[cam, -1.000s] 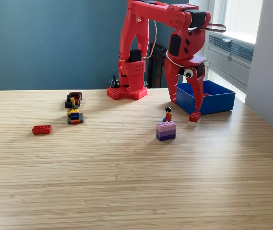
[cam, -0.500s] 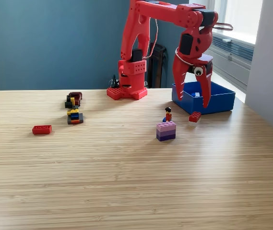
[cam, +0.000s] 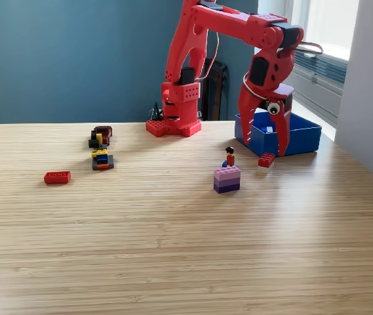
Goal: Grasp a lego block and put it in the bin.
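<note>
The small red plastic lego block [cam: 266, 159] lies on the pale wooden table [cam: 173, 236] towards its far right corner in the exterior view, just in front of the bright blue rectangular open-topped plastic bin [cam: 297, 136] and apart from its near wall. Such a block is likely light, rigid and a little slick on its smooth sides, so the surest hold would be across its two long flat faces, low enough that the studs do not tip it. The red printed gripper [cam: 265, 141] hangs above the bin's near left corner with its two pointed jaws spread to a moderate gap and nothing between them; the block sits on the table below and just in front of the tips. Nearer the middle of the table stands a lilac-and-purple stacked brick [cam: 227, 178] with a tiny figure [cam: 229, 156] just behind it. Well off towards the table's far left lie a dark mixed cluster of bricks [cam: 101, 147] and a flat red brick [cam: 57, 177]. The arm's red base [cam: 175, 125] stands at the far edge.
</note>
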Action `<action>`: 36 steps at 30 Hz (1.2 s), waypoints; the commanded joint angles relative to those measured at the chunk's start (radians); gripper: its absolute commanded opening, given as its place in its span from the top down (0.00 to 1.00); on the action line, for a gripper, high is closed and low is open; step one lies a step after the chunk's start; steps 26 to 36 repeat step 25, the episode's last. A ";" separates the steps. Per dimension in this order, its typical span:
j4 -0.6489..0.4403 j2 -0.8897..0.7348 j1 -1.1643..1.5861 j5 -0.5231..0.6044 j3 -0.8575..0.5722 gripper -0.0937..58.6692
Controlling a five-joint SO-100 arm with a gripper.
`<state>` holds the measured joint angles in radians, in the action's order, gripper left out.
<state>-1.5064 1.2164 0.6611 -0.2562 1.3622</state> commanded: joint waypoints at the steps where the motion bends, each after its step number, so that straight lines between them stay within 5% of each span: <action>1: 0.005 -0.043 -0.006 0.012 -0.087 0.56; 8: 0.003 -0.152 -0.009 0.023 -0.160 0.68; 14: -0.031 -0.275 -0.009 0.112 -0.278 1.00; 24: -0.198 -0.337 -0.006 0.222 -0.541 1.00; 36: -0.202 -0.336 -0.003 0.227 -0.545 1.00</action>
